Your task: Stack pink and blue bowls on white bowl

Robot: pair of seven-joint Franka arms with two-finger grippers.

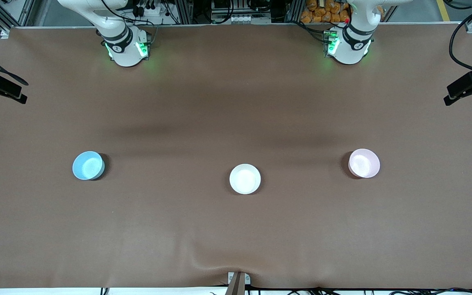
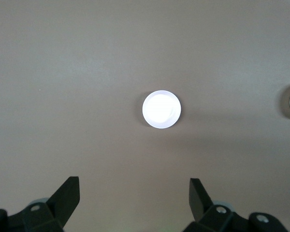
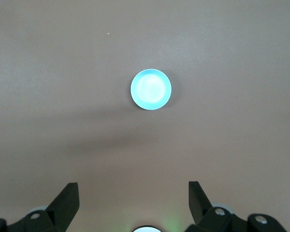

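White bowl: nearest the front camera of the three, upright with its mouth up, resting on the bench about midway between the two arms' ends.
Left claw: high in the air, looking straight down, fingers spread wide with nothing between them.
Below the left claw: the pink bowl, ahead of the fingertips and well clear of them; it looks washed out nearly white in the left wrist view. A sliver of the white bowl shows at the edge of that view.
Right claw: also raised, facing down, fingers wide apart and empty.
Below the right claw: the blue bowl, ahead of the fingertips and well apart from them.
Which arm for which bowl: pink sits toward the left arm's end, blue toward the right arm's end, so each claw is the closer one for its own bowl.
Deciding relation: each coloured bowl lies below and forward of its claw, so the approach is likely a descent with a small forward reach.
Axis: all three bowls are round and open upward, so there is no long axis; a grip on any part of the rim would probably serve.
Progress: nothing is stacked yet; the bowls stand well apart.
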